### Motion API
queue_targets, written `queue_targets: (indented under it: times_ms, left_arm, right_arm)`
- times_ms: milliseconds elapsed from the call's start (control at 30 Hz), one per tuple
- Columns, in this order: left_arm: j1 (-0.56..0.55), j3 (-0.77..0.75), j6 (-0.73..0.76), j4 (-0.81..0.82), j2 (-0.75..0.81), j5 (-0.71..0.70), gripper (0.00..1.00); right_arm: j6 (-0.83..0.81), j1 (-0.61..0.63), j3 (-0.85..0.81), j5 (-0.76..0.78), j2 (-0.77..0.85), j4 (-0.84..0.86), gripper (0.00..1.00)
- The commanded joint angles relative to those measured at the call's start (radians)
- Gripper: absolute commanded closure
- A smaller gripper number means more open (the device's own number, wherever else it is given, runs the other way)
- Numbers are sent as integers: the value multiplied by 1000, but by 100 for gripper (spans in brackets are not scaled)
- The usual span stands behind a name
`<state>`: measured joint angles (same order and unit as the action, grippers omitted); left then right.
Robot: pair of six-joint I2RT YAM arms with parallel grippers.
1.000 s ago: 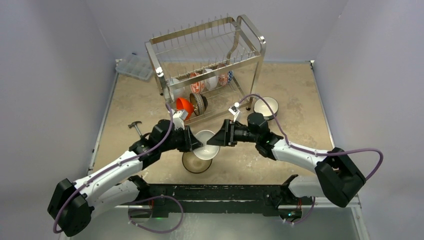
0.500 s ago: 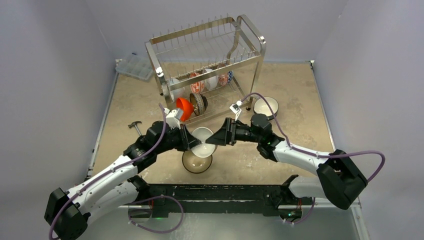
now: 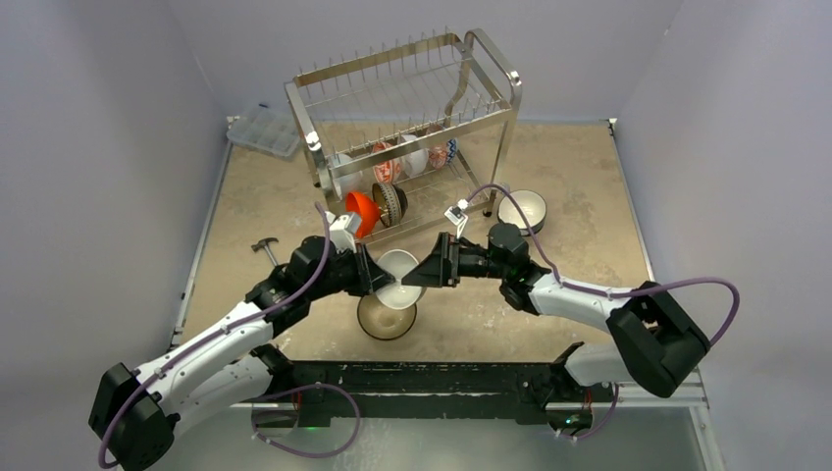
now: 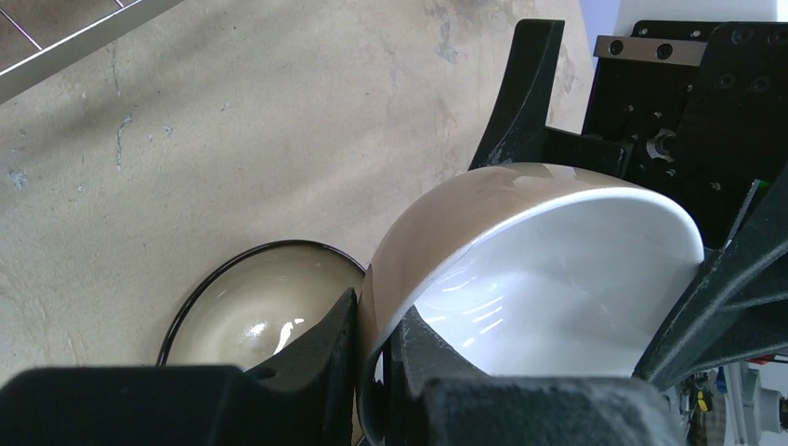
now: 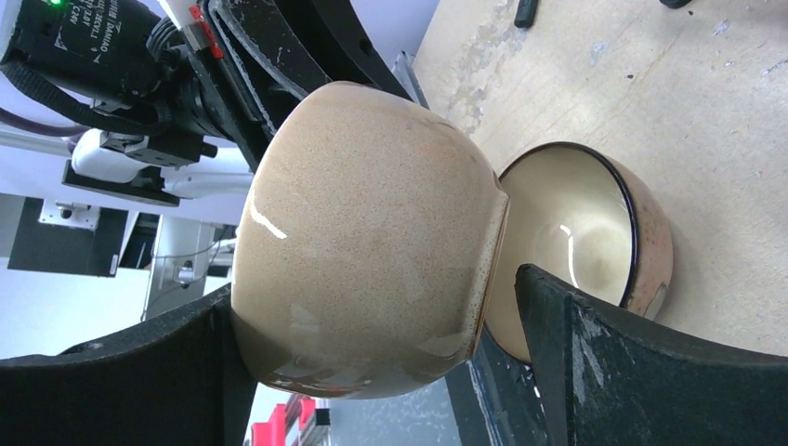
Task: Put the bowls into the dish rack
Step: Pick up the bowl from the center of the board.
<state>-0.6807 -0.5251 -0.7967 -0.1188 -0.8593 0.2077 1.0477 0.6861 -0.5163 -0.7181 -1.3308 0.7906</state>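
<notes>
Pinching tan bowl (image 4: 558,279) rim in left claw (image 4: 372,325); straddling its body w/ right claw (image 5: 372,362), wide, not gripping. Prob. slick, brittle; favouring rim.

**Tan, white and orange glazes showing**

The round speckled-tan ceramic bowl (image 5: 362,232) is showing a plain white inside. The round brown-glazed ceramic bowl (image 3: 386,316) is showing a cream inside under a dark rim. The bright orange round ceramic bowl (image 3: 361,209) is glowing against the shiny silver steel-wire dish rack (image 3: 412,134). The flat tabletop (image 3: 265,196) is looking mottled beige.

The white bowl (image 3: 397,279) hides part of the brown bowl (image 3: 381,323) beneath it.
</notes>
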Motion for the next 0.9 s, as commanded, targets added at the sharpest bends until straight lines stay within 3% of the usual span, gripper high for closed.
queue_targets:
  times_ms: [0,100,167,233,267,300,433,600,733,867]
  left_arm:
    - [7,-80,23,84,1,17,100]
    - [6,-108,60,35,-10,0,100]
    - [7,-118,69,28,-20,-1,100]
    - [7,-119,70,31,-32,2,100]
    - [7,-120,71,31,-36,5,100]
    - [6,-121,69,27,-40,3,100]
    - [7,-112,55,21,-38,-18,98]
    - [6,-93,28,13,-15,-44,54]
    - [8,-81,12,9,5,-34,34]
    - [13,-63,-8,-6,44,-30,21]
  right_arm:
    - [-10,3,-15,-34,-3,8,3]
    - [-12,3,-17,-39,-6,7,11]
    - [-5,4,-17,-47,-11,28,27]
    - [4,4,-17,-58,-18,63,72]
    - [8,4,-15,-61,-18,71,90]
    - [9,3,-14,-60,-16,76,100]
    - [-10,4,-16,-48,1,49,100]
    - [-35,2,-11,-32,32,-25,100]
    - [-55,0,-18,-1,51,-84,100]
    - [-68,-5,-24,8,58,-119,100]
